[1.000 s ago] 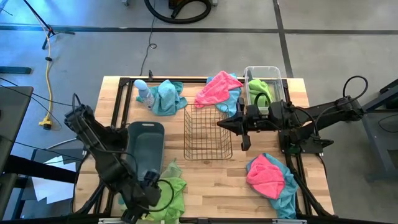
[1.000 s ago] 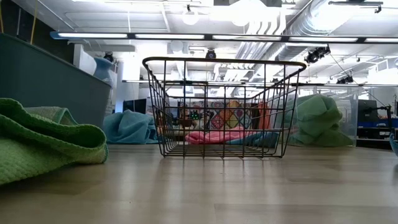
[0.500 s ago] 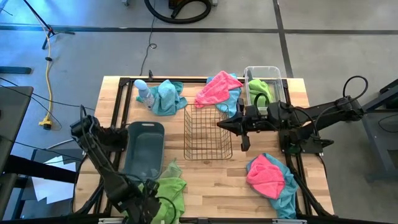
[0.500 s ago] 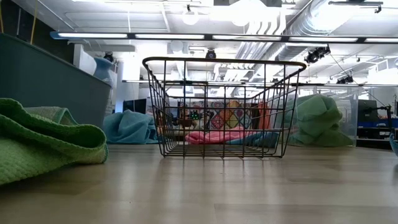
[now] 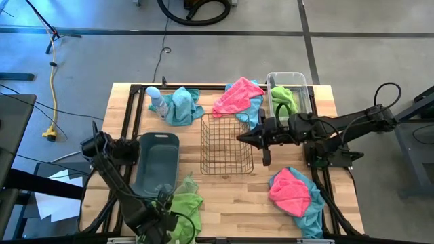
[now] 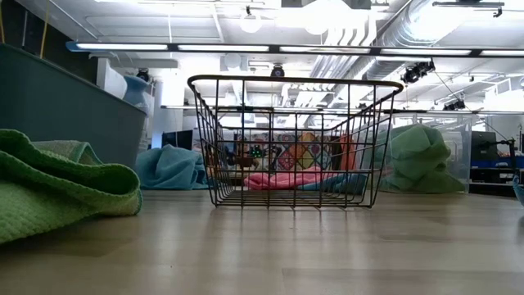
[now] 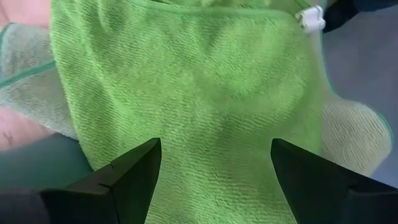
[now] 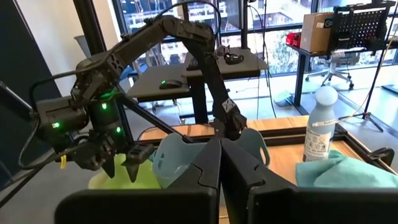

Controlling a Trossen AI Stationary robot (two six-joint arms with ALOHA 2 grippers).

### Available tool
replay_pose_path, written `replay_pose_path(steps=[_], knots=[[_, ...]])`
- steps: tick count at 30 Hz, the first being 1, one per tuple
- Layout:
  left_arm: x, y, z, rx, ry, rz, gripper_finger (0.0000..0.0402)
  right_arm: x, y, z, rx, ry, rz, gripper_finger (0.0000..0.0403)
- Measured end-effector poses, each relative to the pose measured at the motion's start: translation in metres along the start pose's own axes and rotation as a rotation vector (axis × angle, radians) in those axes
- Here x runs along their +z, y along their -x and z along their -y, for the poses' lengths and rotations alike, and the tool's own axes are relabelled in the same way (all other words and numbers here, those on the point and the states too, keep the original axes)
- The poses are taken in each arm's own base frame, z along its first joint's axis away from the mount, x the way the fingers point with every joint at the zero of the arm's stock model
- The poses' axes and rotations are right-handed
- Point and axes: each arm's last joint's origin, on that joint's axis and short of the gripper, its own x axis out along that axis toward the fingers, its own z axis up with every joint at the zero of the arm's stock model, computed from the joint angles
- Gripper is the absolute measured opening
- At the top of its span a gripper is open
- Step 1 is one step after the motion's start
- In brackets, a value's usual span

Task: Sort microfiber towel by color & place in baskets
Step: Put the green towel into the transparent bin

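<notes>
Left end effector (image 7: 214, 180) — wide, over green towel (image 7: 205, 93)

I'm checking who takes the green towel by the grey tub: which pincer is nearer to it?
Left. The left pincer hangs open right above the green towel; the right pincer, shut, waits across the table beside the wire basket.

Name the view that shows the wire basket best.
The high view: the whole wire basket shows from above, mid-table, with nothing in it. The low view shows its side only, towels seen through the mesh behind it. The wrist views do not show it.
</notes>
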Motion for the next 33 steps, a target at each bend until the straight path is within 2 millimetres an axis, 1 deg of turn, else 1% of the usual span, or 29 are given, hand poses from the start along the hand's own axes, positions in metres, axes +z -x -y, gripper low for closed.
replay_pose_path(steps=[5,9,14,17,19,21,22,25,26,27,29,31,33], knots=[[0.002,-0.004,-0.006,0.01,0.049,-0.005,0.0266,-0.002,0.0,0.0,-0.002,0.002,-0.017,0.0],[-0.003,-0.013,-0.008,0.022,0.06,-0.031,0.0244,-0.002,0.0,0.0,-0.002,0.01,-0.02,0.0],[-0.007,-0.023,-0.008,-0.016,0.059,-0.06,0.0235,-0.003,0.0,0.0,-0.004,0.015,-0.031,0.0],[-0.006,-0.023,-0.008,-0.02,0.062,-0.061,0.0232,-0.004,0.0,0.0,-0.004,0.016,-0.037,0.0],[-0.006,-0.024,-0.009,-0.019,0.066,-0.061,0.022,-0.004,0.0,0.0,-0.004,0.017,-0.04,0.0],[-0.005,-0.024,-0.011,-0.019,0.065,-0.06,0.0187,-0.004,0.0,0.001,-0.004,0.026,-0.039,0.0],[-0.005,-0.024,-0.011,-0.019,0.059,-0.06,0.0161,-0.004,0.0,0.0,-0.004,0.032,-0.039,0.0],[-0.005,-0.023,-0.011,-0.021,0.053,-0.059,0.0054,-0.004,0.0,0.0,-0.003,0.05,-0.039,0.0],[-0.005,-0.021,-0.012,-0.024,0.055,-0.054,0.0028,-0.004,0.0,0.0,-0.003,0.051,-0.039,0.0],[-0.005,-0.018,-0.013,-0.029,0.067,-0.046,0.0016,-0.004,0.0,0.0,-0.003,0.052,-0.039,0.0],[-0.006,-0.006,-0.017,-0.047,0.081,-0.02,0.0016,-0.004,0.0,0.0,-0.003,0.051,-0.039,0.0],[-0.008,0.011,-0.023,-0.073,0.094,0.021,0.0008,-0.004,0.0,0.001,-0.004,0.051,-0.039,0.0],[-0.011,0.032,-0.031,-0.109,0.102,0.076,0.0003,-0.004,0.0,0.001,-0.004,0.054,-0.039,0.0]])
